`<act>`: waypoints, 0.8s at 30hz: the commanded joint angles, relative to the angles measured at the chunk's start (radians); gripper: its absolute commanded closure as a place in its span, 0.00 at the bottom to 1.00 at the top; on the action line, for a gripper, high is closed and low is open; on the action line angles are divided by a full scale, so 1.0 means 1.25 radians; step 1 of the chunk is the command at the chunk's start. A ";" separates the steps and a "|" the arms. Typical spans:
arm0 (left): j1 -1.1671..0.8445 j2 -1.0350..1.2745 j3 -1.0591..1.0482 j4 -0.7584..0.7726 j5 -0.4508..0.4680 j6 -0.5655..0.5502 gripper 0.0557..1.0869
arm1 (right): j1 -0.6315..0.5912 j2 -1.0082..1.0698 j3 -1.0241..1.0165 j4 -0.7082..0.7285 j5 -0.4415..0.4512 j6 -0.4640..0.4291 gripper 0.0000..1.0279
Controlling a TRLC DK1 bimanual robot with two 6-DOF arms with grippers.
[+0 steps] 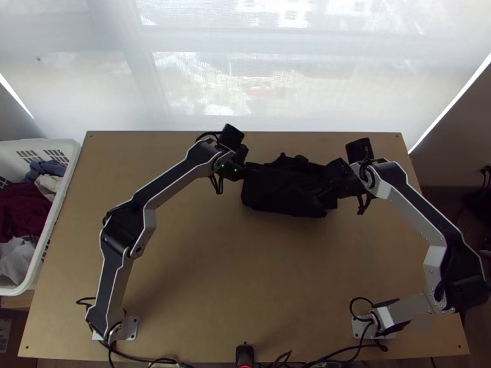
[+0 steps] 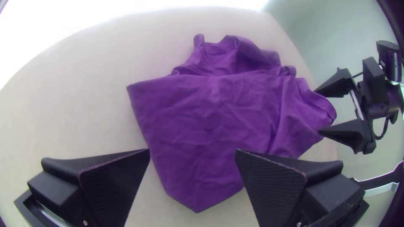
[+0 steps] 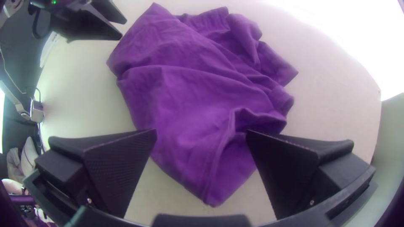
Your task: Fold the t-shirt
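Squaring the fold, as judged | t-shirt [image 2: 210, 122] rumpled, partly folded, on table [image 1: 215, 270], far half | left gripper [image 2: 192, 149], right gripper [image 3: 201, 132]: both wide | advise pinching edge layers low, drawing creases flat gently

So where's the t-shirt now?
Top view: the t-shirt lies on the far half of the table, between the left gripper and right gripper.

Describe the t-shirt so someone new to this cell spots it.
On the light wooden table, check the far half, between the left gripper and right gripper. The t-shirt is the dark, creased, partly folded bundle there. It lies on the tabletop; the other clothes sit in the white laundry basket.
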 commanded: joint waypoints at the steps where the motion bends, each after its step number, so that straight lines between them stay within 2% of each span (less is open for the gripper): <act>1: -0.023 0.038 0.035 0.001 0.000 0.008 0.05 | 0.017 -0.074 -0.027 -0.001 0.000 -0.002 0.04; 3: -0.024 0.047 0.036 0.001 0.000 0.008 0.05 | 0.043 -0.081 -0.027 0.005 0.005 0.001 0.04; 7: -0.022 0.064 0.035 -0.004 -0.001 0.011 0.05 | 0.107 -0.086 -0.026 0.052 0.062 0.001 0.04; 10: -0.015 0.069 0.034 -0.014 -0.001 0.011 0.05 | 0.152 -0.073 0.005 0.098 0.084 0.024 0.04; 18: 0.031 0.009 0.018 -0.063 -0.001 0.014 0.05 | 0.249 0.120 0.189 0.102 0.084 0.085 0.04; 24: 0.068 -0.101 0.019 -0.103 -0.001 0.018 0.05 | 0.276 0.250 0.202 0.101 0.084 0.087 0.04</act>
